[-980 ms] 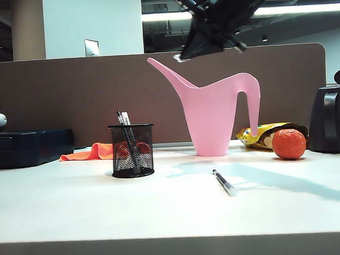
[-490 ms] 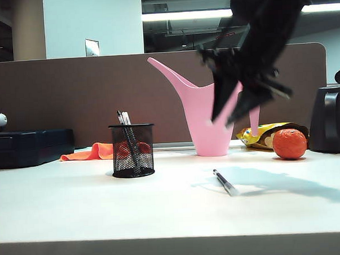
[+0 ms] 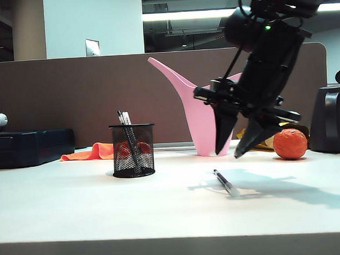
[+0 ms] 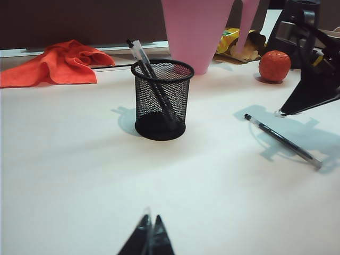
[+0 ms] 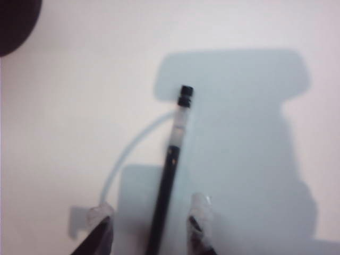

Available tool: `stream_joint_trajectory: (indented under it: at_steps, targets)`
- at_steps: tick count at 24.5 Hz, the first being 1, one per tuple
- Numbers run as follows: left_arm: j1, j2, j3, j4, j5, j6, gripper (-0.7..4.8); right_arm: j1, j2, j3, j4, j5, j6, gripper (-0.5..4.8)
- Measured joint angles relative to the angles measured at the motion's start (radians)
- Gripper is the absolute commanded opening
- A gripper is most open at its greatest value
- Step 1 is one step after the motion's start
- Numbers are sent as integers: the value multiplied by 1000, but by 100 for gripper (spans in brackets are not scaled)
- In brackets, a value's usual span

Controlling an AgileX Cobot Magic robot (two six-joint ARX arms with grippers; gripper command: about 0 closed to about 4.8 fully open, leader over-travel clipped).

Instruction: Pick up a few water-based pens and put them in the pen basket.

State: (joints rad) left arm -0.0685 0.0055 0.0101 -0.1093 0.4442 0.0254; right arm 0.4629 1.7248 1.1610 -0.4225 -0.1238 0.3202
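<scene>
White table (image 3: 77, 210) bearing a small black wire-mesh cylindrical pen basket (image 3: 132, 150) that stands upright toward the middle, nearer the far edge than the near one. Two slim black water-based pens with clear ends (image 3: 124, 122) lean inside the basket, their tops rising above its rim. A third black pen with a translucent cap (image 3: 224, 182) lies flat on the bare table, apart from the basket and toward the right edge. The right pincer (image 3: 234, 153) hangs just above this loose pen, tips pointing down and fingers spread apart, holding nothing; in the right wrist view the pen barrel (image 5: 171, 164) lies between the two fingertips (image 5: 197, 210) without touching either. The left pincer (image 4: 148, 240) is held well above the table, well apart from the basket (image 4: 161, 98), its two tips pressed together with nothing between them. Along the far edge stand a tall pink plastic watering can (image 3: 214, 111), a crumpled orange cloth (image 3: 92, 152), a round orange fruit (image 3: 288, 143), a yellow snack packet (image 3: 261, 133) and a black box-shaped case (image 3: 30, 146)
</scene>
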Motion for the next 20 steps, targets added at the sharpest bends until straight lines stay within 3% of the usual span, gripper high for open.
stream_joint_trajectory:
  at_steps: [14, 16, 18, 20]
  targets:
    - [0, 0, 0, -1, 10, 0, -4, 39, 110, 8, 41, 54, 16, 162]
    - [0, 0, 0, 0, 10, 0, -4, 50, 114, 10, 45, 74, 16, 124]
    - [0, 0, 0, 0, 10, 0, -4, 61, 123, 15, 48, 97, 16, 15]
    - [0, 0, 0, 0, 10, 0, -4, 64, 128, 16, 56, 104, 15, -9]
